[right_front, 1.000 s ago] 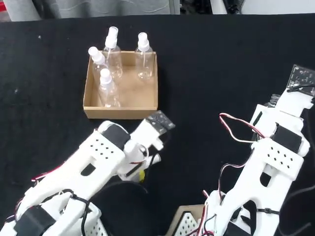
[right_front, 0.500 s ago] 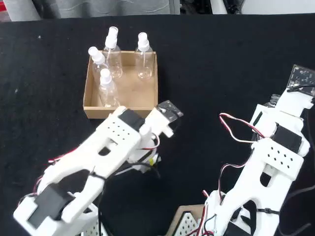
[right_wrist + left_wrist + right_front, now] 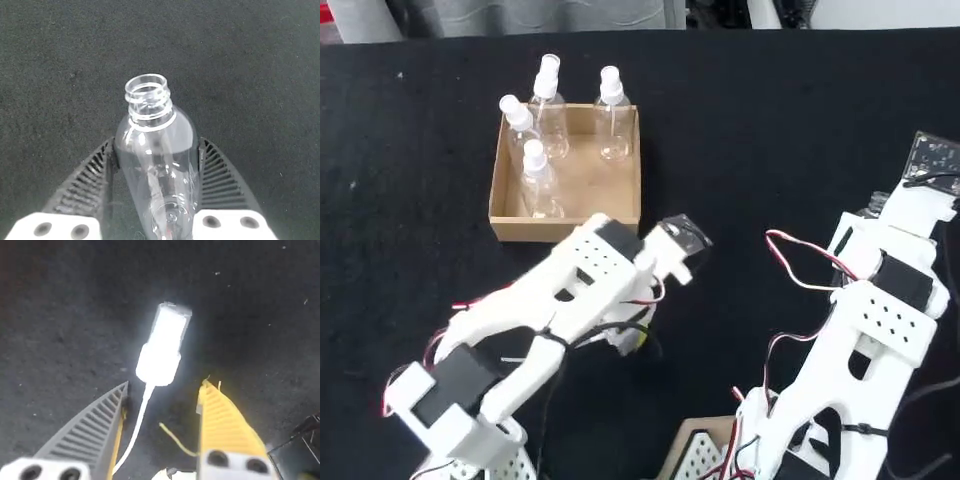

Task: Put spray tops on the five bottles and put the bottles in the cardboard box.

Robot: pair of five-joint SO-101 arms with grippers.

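Yellow and grey ribbed jaws of the left pincer [image 3: 165,387] are spread wide. Between them a white plastic spray top [image 3: 162,345] with its thin dip tube [image 3: 136,432] is seen lying on the black cloth worktop [image 3: 260,300]; nothing is gripped yet. The spread is judged to be set for closing on the top's collar so that it can be lifted.

The right pincer [image 3: 156,144] is pressed against both sides of a clear plastic bottle [image 3: 155,165], whose threaded neck is open and uncapped. The bottle is presumably held steady this way so that the top can be fitted.

In the high view, at the upper left of the frame, a shallow cardboard box [image 3: 540,230] is seen with four capped clear bottles [image 3: 612,115] standing in it, so one bottle is judged left to finish.
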